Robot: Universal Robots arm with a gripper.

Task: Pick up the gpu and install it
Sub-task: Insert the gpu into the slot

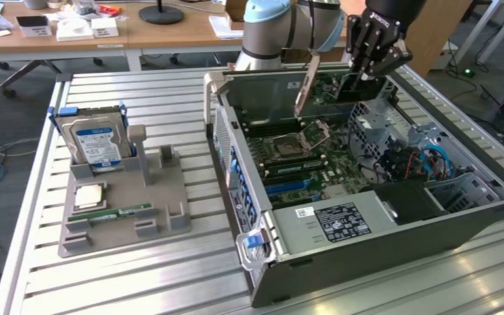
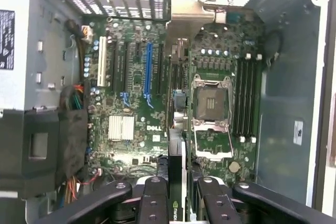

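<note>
Slatted metal table (image 1: 129, 282), office desks (image 1: 77, 39) behind, carries an open computer case (image 1: 392, 256) where the claw (image 1: 364, 73) clamps the gpu (image 2: 175, 208).

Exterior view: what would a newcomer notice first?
The open computer case lies on its side at the exterior view's right, motherboard exposed. Above its far end the gripper holds the gpu over the board. At the exterior view's left, a hard drive stands upright in a grey holder.

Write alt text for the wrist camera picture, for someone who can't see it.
The gripper holds the gpu edge-on between its fingers, over a green motherboard inside an open computer case. Long expansion slots lie to one side of the card and an empty processor socket to the other.
</note>
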